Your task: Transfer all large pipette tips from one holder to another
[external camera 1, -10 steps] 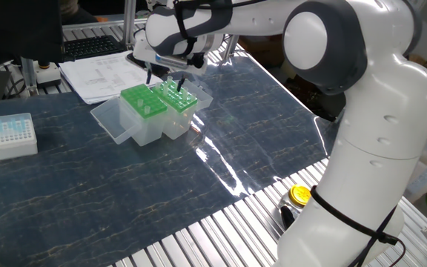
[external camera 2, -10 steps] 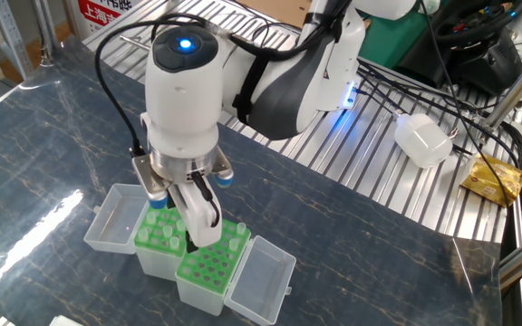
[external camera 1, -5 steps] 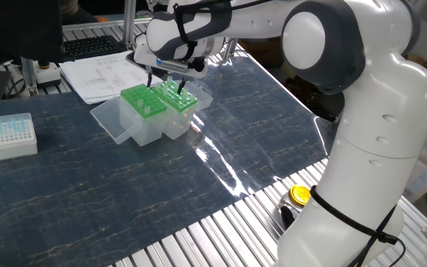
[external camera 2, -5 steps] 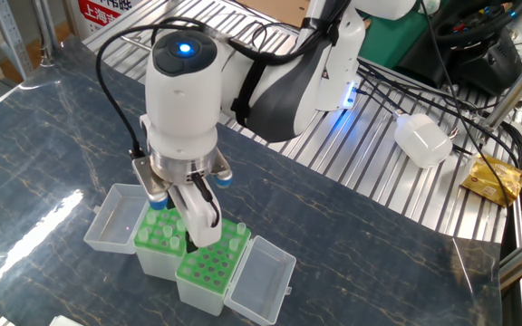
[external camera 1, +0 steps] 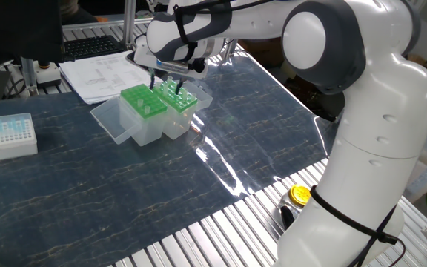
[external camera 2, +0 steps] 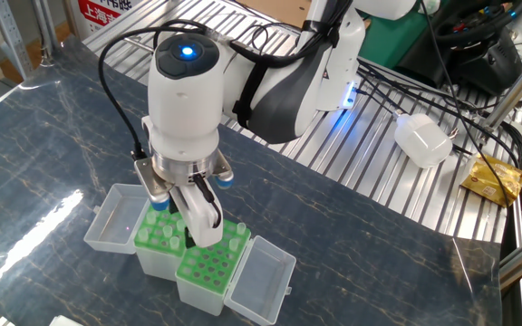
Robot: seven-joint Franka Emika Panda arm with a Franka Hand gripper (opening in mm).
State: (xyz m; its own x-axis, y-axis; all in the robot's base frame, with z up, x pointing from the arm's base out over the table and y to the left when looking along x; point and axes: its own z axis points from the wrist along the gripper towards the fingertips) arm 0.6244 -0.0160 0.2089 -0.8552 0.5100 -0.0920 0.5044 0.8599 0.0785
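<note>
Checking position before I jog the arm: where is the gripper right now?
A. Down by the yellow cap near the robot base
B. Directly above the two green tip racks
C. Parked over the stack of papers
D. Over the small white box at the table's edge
B: the gripper hangs low over the two green tip racks, at the seam where they sit side by side with lids open.
</note>
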